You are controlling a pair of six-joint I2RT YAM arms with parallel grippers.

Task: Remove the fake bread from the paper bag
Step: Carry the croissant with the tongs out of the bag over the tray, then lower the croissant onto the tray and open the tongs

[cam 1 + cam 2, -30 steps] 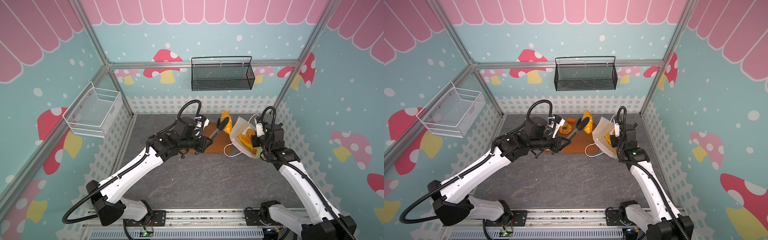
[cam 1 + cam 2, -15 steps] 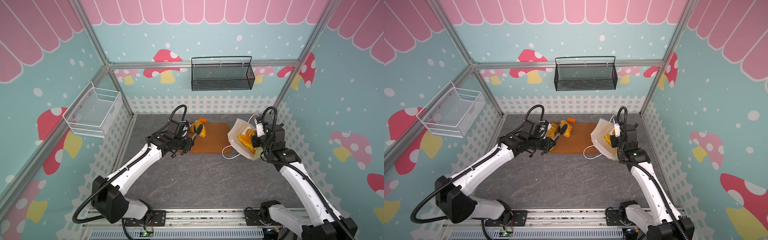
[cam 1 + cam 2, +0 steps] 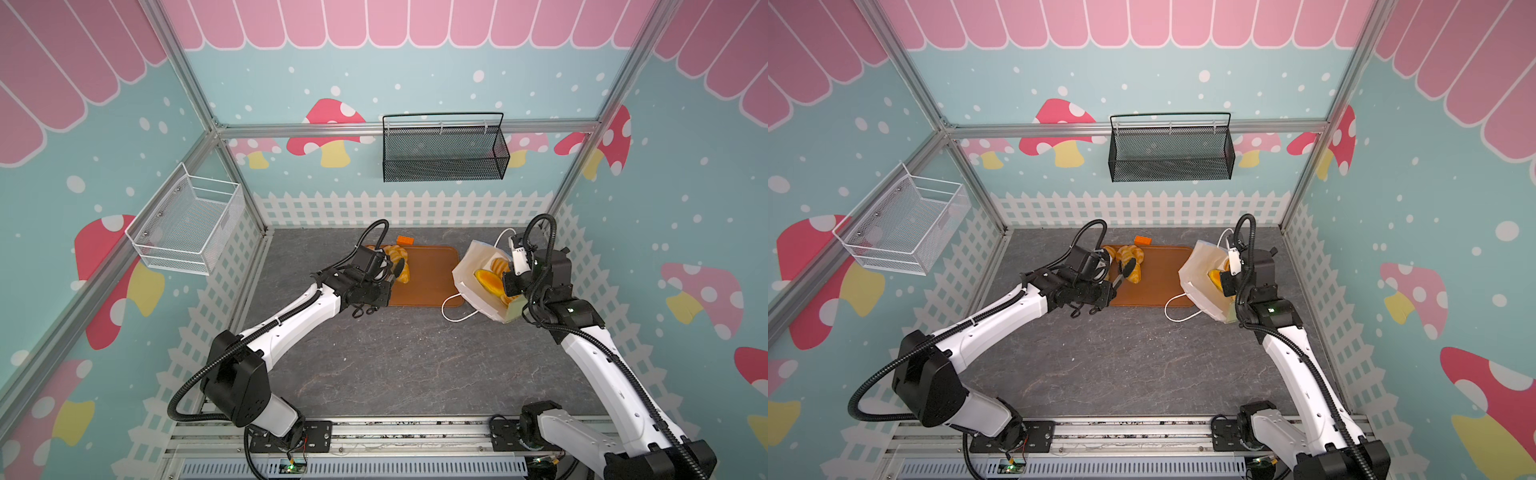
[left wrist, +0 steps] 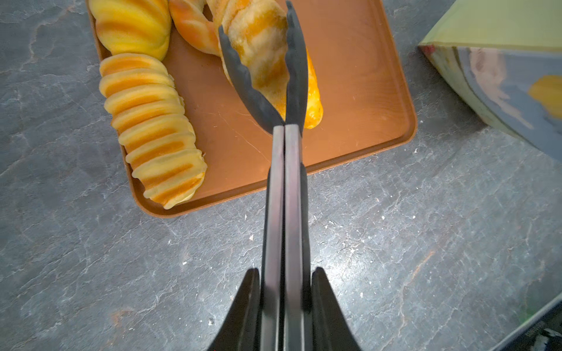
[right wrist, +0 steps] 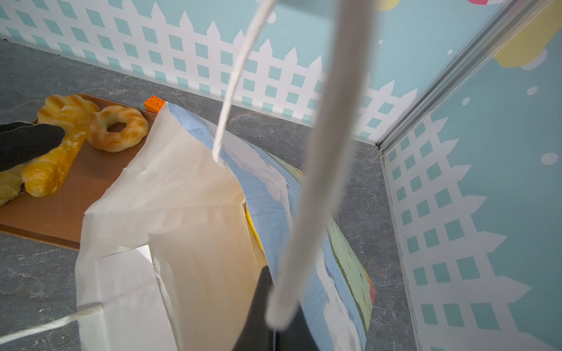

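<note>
Bread reached tray, in fingers' tongs.

Golden-yellow fake bread, orange-brown tray, blue-green printed paper bag, grey veined tabletop

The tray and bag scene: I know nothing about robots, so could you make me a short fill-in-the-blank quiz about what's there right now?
1. The left gripper holds black tongs whose tips straddle a long roll resting on the brown ____.
2. The right gripper is shut on the edge of the leaning ____, which has fake bread inside.
3. Near the ring doughnut sits a small ____ toy brick.
Missing words: tray; paper bag; orange.
</note>
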